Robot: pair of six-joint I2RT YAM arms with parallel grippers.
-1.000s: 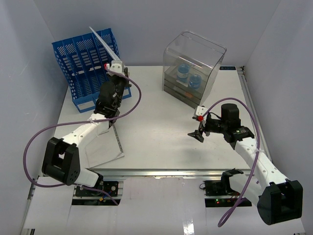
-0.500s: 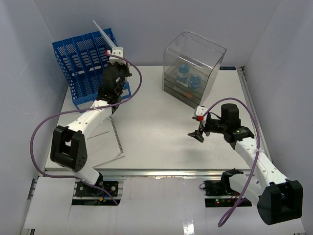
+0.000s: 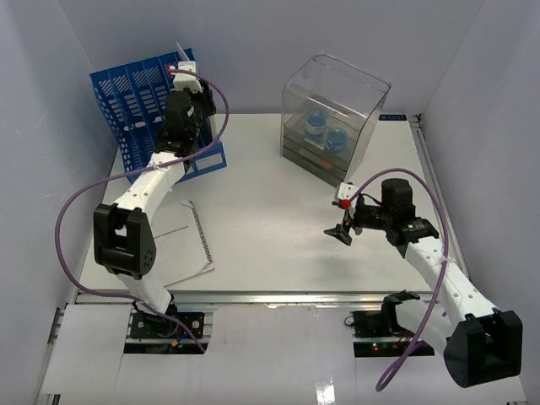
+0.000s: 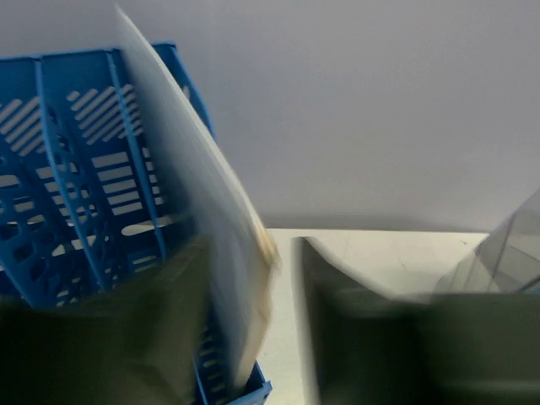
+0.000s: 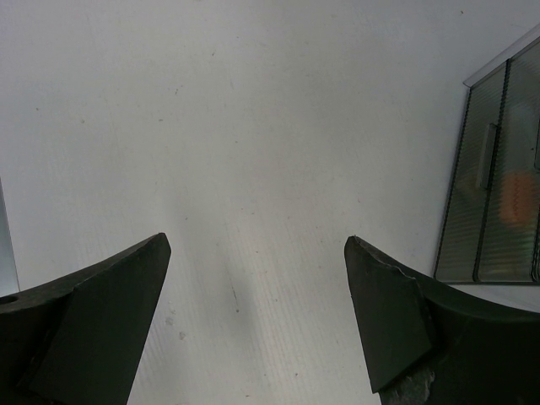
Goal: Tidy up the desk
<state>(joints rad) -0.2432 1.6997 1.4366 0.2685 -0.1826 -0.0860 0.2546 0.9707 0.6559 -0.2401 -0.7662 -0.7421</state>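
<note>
The desk (image 3: 270,211) is a wide white tabletop. My left gripper (image 3: 180,71) is raised at the right end of the blue file rack (image 3: 135,110). In the left wrist view a thin white sheet (image 4: 202,219) stands tilted in the rack's (image 4: 76,169) end slot. It leans by the left finger, and bare desk shows between it and the right finger, so the left gripper (image 4: 253,337) is open. That view is motion-blurred. My right gripper (image 3: 340,232) hangs open over bare desk (image 5: 253,126), nothing between its fingers (image 5: 93,312).
A clear plastic drawer box (image 3: 333,118) with blue items inside stands at the back centre-right; its ribbed front (image 5: 498,194) is behind my right gripper. A spiral notebook (image 3: 181,245) lies near the front left, beside the left arm.
The left arm swung back to the rack with the white sheet, which now sits lower in the end slot. Its jaws have parted. The right arm has not moved.
</note>
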